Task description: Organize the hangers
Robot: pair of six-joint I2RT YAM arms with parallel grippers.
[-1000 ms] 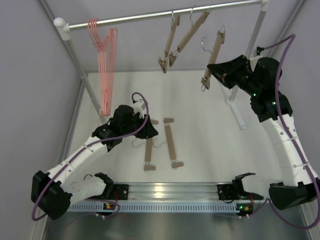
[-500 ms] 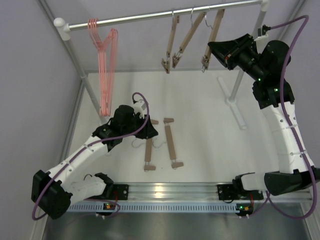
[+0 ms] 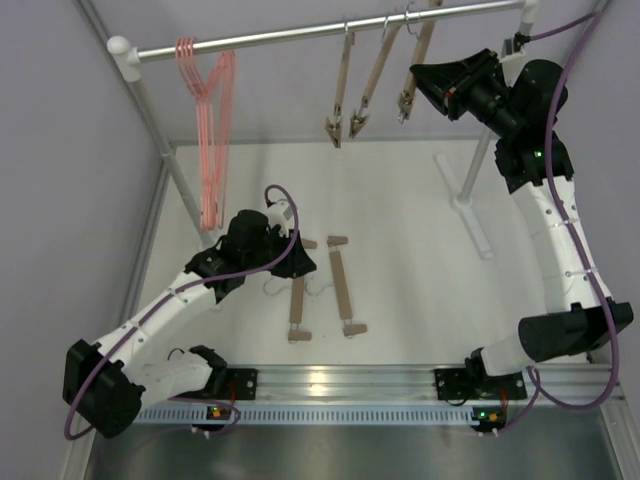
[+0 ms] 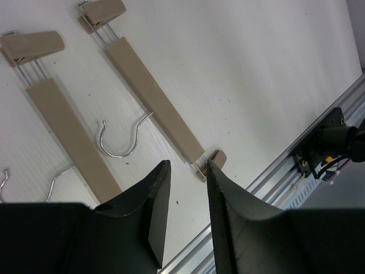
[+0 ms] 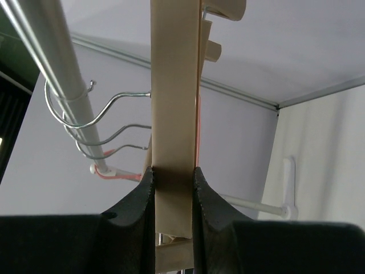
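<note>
The white table (image 3: 420, 260) and the long silver rail (image 3: 300, 33) above it frame the job. Up on the rail, the pink wire hangers (image 3: 210, 140) bunch at the left end and two wooden hangers (image 3: 342, 85) dangle towards the right. You are hanging the third wooden hanger (image 5: 174, 114): your right gripper (image 5: 173, 182) is clamped tight on its bar, just beside those two, and its silver hook (image 5: 85, 117) appears to loop over the rail (the wrist view shows this best). The next move, I judge, is to part the fingers and back off without dragging the hook loose.

Your left gripper (image 4: 187, 168) hovers partly spread and empty above the two table hangers (image 4: 151, 100), which lie side by side. Those remain to be lifted.

You will find no brand, label or legible writing anywhere.
</note>
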